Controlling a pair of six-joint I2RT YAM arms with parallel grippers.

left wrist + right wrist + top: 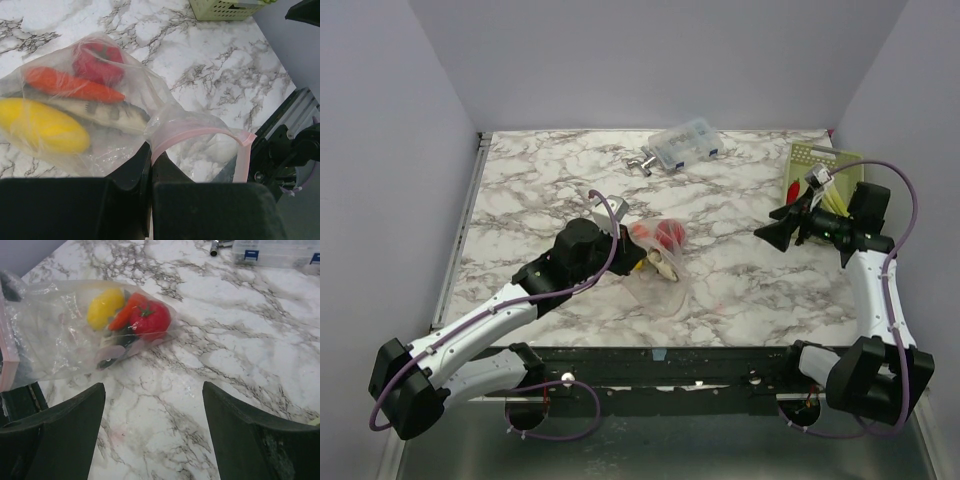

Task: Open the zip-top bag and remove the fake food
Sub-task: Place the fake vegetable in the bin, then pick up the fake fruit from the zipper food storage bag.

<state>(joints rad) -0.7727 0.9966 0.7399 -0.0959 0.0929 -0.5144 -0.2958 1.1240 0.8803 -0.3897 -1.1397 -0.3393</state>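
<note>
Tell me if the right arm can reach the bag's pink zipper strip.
Probably yes: the open right gripper faces the bag over bare table; the left gripper pinches only part of the strip.

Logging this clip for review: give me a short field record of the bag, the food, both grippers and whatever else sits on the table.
bag: zip-top bag held up over the marble table, pink zipper strip at the left arm's end
food: fake food inside the bag
left gripper: shut on the bag's edge by the zipper
right gripper: open, empty, apart from the bag, beside the green basket
other: clear box and metal fitting near the far edge
</note>
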